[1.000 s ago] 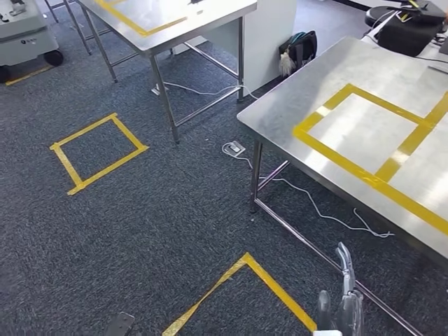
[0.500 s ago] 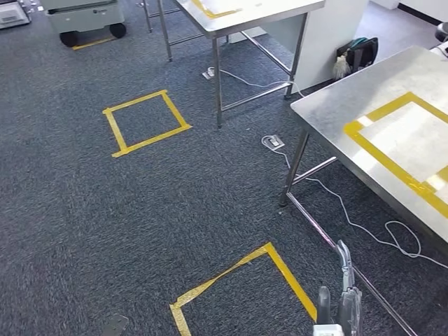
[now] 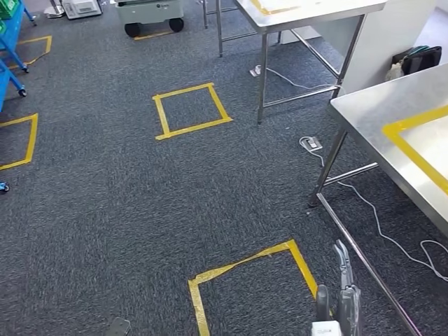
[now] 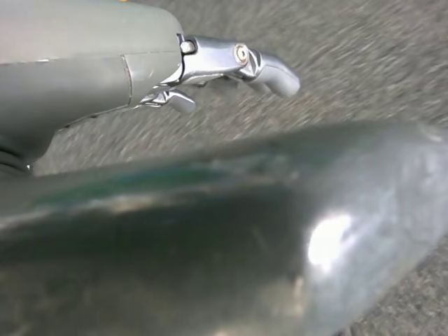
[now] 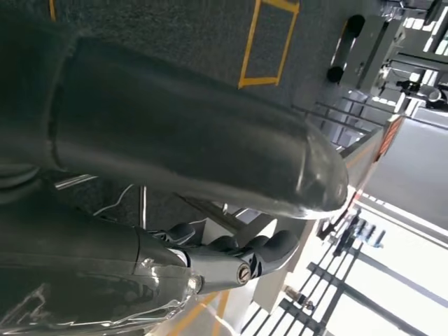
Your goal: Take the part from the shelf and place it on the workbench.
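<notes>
A blue shelf [image 3: 10, 31] with a green bin [image 3: 7, 7] stands at the far left edge of the head view. The steel workbench [image 3: 369, 115], marked with yellow tape, juts in from the right. My right hand [image 3: 343, 294] hangs low at the bottom right above the carpet, fingers straight and apart, holding nothing. The right wrist view has the same hand [image 5: 232, 259] loosely extended and empty. My left hand [image 4: 227, 63] hangs over the carpet in the left wrist view, fingers out with nothing in them.
A second steel table [image 3: 311, 8] and a grey wheeled cart [image 3: 150, 10] stand at the back. Yellow tape squares [image 3: 191, 108] mark the carpet, one just ahead [image 3: 248, 269]. White cables [image 3: 380, 227] and a floor socket [image 3: 311, 143] lie under the workbench. A black bag [image 3: 421, 58] sits behind it.
The camera has turned left: the whole scene slid right, the workbench moved toward the right edge and the blue shelf came into view. My right hand hangs as before.
</notes>
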### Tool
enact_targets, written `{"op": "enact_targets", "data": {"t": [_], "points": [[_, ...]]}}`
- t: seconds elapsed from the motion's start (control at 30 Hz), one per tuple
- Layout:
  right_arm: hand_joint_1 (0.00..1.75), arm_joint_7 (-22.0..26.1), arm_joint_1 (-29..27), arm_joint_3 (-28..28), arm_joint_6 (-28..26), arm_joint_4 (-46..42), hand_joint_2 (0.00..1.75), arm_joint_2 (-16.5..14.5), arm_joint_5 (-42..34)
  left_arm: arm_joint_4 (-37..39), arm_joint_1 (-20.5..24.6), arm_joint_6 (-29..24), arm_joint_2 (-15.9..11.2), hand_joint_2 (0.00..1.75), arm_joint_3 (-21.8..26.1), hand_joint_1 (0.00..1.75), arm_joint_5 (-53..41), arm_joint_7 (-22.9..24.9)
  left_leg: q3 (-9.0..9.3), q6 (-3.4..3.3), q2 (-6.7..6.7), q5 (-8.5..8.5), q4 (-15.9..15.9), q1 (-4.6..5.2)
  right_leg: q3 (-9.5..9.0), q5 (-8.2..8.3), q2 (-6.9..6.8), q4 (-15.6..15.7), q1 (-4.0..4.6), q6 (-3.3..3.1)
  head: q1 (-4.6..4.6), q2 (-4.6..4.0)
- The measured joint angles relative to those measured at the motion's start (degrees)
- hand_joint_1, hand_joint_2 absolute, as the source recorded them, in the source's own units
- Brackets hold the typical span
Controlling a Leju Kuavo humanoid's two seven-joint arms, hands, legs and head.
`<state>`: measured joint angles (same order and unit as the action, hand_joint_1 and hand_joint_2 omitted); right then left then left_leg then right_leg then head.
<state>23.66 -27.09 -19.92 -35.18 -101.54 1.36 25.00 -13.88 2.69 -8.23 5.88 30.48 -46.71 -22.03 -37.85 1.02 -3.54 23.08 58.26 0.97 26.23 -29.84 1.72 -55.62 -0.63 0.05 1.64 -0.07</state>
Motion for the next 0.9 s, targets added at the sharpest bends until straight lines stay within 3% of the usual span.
{"op": "enact_targets", "data": {"t": [0.07, 0.1, 0.13, 0.17, 0.2, 0.3, 0.33, 0.4, 0.43, 0.5, 0.57, 0.6, 0.63, 0.67, 0.7, 0.77, 0.83, 0.9], "points": [[0.00, -0.13, -0.13, -0.02, -0.01, 0.06, 0.00, 0.10, -0.19, 0.00, 0.03, 0.06, 0.21, 0.00, 0.12, 0.00, 0.04, -0.10, -2.44, 0.57, 2.31, 5.69, 7.73, -0.34, 1.08, 0.82, -1.76, -0.02, 0.16, -0.33, 0.27, 0.00], [0.00, -0.23, -0.16, -0.03, -0.01, 0.13, 0.00, 0.16, -0.34, 0.01, 0.02, 0.12, 0.28, 0.00, 0.21, 0.00, 0.09, -0.16, -3.33, 0.80, 2.65, 7.14, 11.45, -0.58, 1.60, 1.19, -2.69, -0.04, 0.20, -0.26, 0.27, 0.00], [0.00, -0.35, -0.16, -0.03, -0.02, 0.20, 0.00, 0.22, -0.52, 0.01, -0.06, 0.18, 0.34, 0.00, 0.32, 0.00, 0.18, -0.20, -3.46, 1.00, 2.79, 7.28, 13.77, -0.82, 2.05, 1.51, -3.62, -0.07, 0.21, -0.15, 0.27, 0.00], [0.00, -0.45, -0.14, -0.03, -0.02, 0.28, 0.00, 0.29, -0.65, 0.02, -0.19, 0.24, 0.38, 0.00, 0.44, 0.00, 0.30, -0.22, -2.58, 1.14, 2.91, 6.40, 13.96, -1.02, 2.34, 1.76, -4.48, -0.10, 0.19, 0.01, 0.28, 0.00], [0.00, -0.57, -0.12, -0.03, -0.03, 0.36, 0.00, 0.37, -0.78, 0.02, -0.32, 0.25, 0.41, 0.00, 0.56, 0.00, 0.39, -0.21, -0.56, 1.24, 3.28, 5.05, 11.76, -1.18, 2.47, 1.97, -5.27, -0.12, 0.17, 0.20, 0.28, 0.00], [0.00, -1.08, -0.07, -0.03, -0.18, 0.51, 0.00, 0.68, -0.97, 0.02, -0.40, 0.15, 0.52, 0.00, 0.83, 0.00, 0.54, -0.15, 7.83, 1.05, 6.95, 2.68, -0.43, -1.10, 2.64, 2.33, -7.39, -0.44, 0.34, 0.97, 0.32, 0.00], [0.00, -1.28, -0.03, -0.02, -0.26, 0.54, 0.00, 0.81, -1.07, 0.02, -0.37, 0.04, 0.55, 0.00, 0.89, 0.00, 0.58, -0.09, 9.19, 0.75, 7.76, 2.73, -2.76, -0.92, 2.74, 2.42, -8.06, -0.59, 0.44, 1.27, 0.36, 0.00], [0.00, -1.64, 0.12, -0.01, -0.39, 0.61, 0.00, 1.02, -1.38, 0.03, -0.47, -0.20, 0.57, 0.00, 1.11, 0.00, 0.67, 0.08, 9.29, -0.05, 7.15, 3.08, -3.83, -0.67, 2.76, 2.52, -9.24, -0.73, 0.46, 1.94, 0.34, 0.00], [0.00, -1.74, 0.24, 0.00, -0.43, 0.63, 0.00, 1.14, -1.56, 0.04, -0.59, -0.28, 0.62, 0.00, 1.23, 0.00, 0.69, 0.14, 9.14, -0.42, 6.53, 3.04, -3.98, -0.74, 2.97, 2.18, -8.77, -1.07, 0.36, 2.29, 0.34, 0.00], [0.00, -1.90, 0.34, 0.01, -0.48, 0.73, 0.00, 1.43, -1.83, 0.04, -0.68, -0.31, 0.61, 0.00, 1.48, 0.00, 0.62, 0.33, 8.93, -1.26, 5.28, 2.70, -4.17, -0.91, 4.65, -0.14, -5.67, -4.73, 0.15, 2.78, 0.17, 0.00], [0.00, -2.05, 0.23, 0.02, -0.50, 1.02, 0.00, 1.64, -1.94, 0.05, -0.54, -0.15, 0.59, 0.00, 1.66, 0.00, 0.43, 0.73, 8.60, -1.88, 3.95, 2.39, -4.18, -0.77, 8.40, -3.85, -2.52, -12.74, 0.10, 2.81, -0.02, 0.00], [0.00, -2.14, 0.16, 0.04, -0.51, 1.24, 0.00, 1.70, -1.93, 0.07, -0.52, -0.06, 0.60, 0.00, 1.71, 0.00, 0.32, 0.94, 8.45, -2.08, 3.21, 2.25, -4.18, -0.61, 10.19, -5.08, -2.00, -16.43, 0.14, 2.74, -0.06, 0.00], [0.00, -2.18, 0.13, 0.06, -0.52, 1.46, 0.00, 1.75, -1.83, 0.09, -0.58, 0.02, 0.61, 0.00, 1.74, 0.00, 0.22, 1.14, 8.36, -2.20, 2.46, 2.14, -4.16, -0.45, 11.20, -5.31, -1.82, -18.38, 0.19, 2.64, -0.09, 0.00], [0.00, -2.24, 0.13, 0.09, -0.57, 1.67, 0.00, 1.79, -1.68, 0.12, -0.70, 0.04, 0.60, 0.00, 1.78, 0.00, 0.13, 1.28, 8.34, -2.26, 1.66, 2.04, -4.15, -0.30, 11.06, -4.32, -1.71, -17.93, 0.22, 2.47, -0.12, 0.00], [0.00, -2.28, 0.14, 0.10, -0.62, 1.86, 0.00, 1.81, -1.51, 0.15, -0.81, 0.04, 0.60, 0.00, 1.81, 0.00, -0.02, 1.37, 8.35, -2.25, 0.82, 1.95, -4.11, -0.20, 9.80, -2.41, -1.43, -15.21, 0.23, 2.25, -0.12, 0.00], [0.00, -2.34, 0.18, 0.11, -0.73, 2.16, 0.00, 1.81, -1.16, 0.17, -0.81, 0.01, 0.55, 0.00, 1.85, 0.00, -0.40, 1.42, 8.23, -2.05, -0.77, 1.84, -3.81, -0.04, 5.75, 1.41, 0.77, -6.75, 0.10, 1.90, -0.10, 0.00], [0.00, -2.32, 0.25, 0.10, -0.90, 2.39, 0.00, 1.80, -0.86, 0.17, -0.65, 0.00, 0.48, 0.00, 1.88, 0.00, -0.77, 1.38, 7.58, -1.63, -2.11, 1.66, -3.32, -0.06, 3.44, 2.43, 2.74, -2.02, -0.04, 1.79, -0.08, 0.00], [0.00, -2.30, 0.27, 0.13, -1.05, 2.52, 0.00, 1.80, -0.56, 0.17, -0.70, 0.16, 0.36, 0.00, 1.98, 0.00, -1.02, 1.32, 6.71, -0.95, -3.32, 1.25, -3.11, -0.28, 3.32, 2.34, 2.27, -1.60, 0.03, 1.52, -0.09, 0.00]]}}
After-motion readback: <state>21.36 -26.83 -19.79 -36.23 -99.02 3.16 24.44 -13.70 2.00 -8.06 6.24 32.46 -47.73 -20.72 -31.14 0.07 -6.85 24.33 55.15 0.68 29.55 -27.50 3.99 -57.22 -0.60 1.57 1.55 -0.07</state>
